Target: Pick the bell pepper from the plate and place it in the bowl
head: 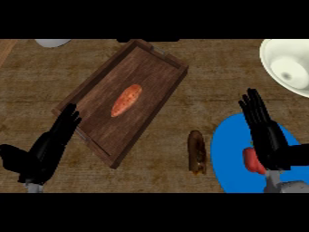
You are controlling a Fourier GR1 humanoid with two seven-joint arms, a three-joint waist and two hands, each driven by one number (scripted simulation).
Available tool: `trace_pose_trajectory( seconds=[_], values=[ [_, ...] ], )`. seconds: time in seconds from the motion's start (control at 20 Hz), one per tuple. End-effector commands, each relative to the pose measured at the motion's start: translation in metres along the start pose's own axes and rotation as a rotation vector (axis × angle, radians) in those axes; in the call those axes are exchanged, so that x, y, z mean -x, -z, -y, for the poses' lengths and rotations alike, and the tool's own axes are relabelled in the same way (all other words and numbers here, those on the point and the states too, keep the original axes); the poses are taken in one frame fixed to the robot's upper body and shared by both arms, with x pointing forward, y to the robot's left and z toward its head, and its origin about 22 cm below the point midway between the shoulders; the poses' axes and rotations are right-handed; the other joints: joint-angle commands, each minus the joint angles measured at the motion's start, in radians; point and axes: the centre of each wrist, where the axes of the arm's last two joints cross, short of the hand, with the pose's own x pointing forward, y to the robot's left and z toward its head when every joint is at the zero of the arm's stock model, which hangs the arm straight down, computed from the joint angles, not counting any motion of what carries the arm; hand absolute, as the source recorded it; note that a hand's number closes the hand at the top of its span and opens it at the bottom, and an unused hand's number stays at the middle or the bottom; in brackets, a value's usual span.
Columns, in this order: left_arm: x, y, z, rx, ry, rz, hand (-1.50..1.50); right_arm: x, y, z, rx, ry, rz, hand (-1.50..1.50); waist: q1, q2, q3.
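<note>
A red bell pepper lies on the blue plate at the lower right, mostly hidden under my right hand. That hand hovers over the plate with straight fingers pointing away from me and its thumb out to the right. The cream bowl sits at the upper right, cut by the view's edge. My left hand rests open at the lower left, beside the wooden tray.
A wooden tray lies diagonally in the middle with an orange sweet potato on it. A brown oblong item lies on the counter just left of the plate. A pale round object shows at the top left.
</note>
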Motion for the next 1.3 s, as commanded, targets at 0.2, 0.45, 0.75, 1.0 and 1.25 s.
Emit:
trace_pose_trajectory(
  seconds=[0.2, 0.45, 0.75, 1.0, 1.25],
  values=[
    [-0.038, 0.037, 0.014, -0.116, 0.132, 0.16, 0.0, -0.001, -0.048, 0.002, -0.06, 0.145, -0.039, 1.5, -0.02, 0.01, -0.027],
    [-0.018, 0.031, 0.024, -0.13, 0.095, 0.14, 0.0, 0.017, -0.071, 0.01, 0.525, 0.062, 0.041, -1.5, -0.083, 0.003, -0.026],
    [-0.038, 0.043, 0.021, -0.111, 0.099, 0.15, 0.0, 0.003, -0.12, 0.004, 0.623, 0.132, 0.324, -1.5, -0.037, 0.006, -0.027],
    [-0.026, 0.04, 0.021, -0.086, 0.099, 0.152, 0.0, -0.058, -0.139, 0.053, 0.644, -0.007, 0.256, -1.5, -0.017, 0.01, -0.029],
    [-0.026, 0.054, 0.026, -0.078, 0.109, 0.142, 0.0, -0.085, -0.145, 0.068, 0.629, -0.069, 0.07, -1.5, -0.012, 0.013, -0.029]
  ],
)
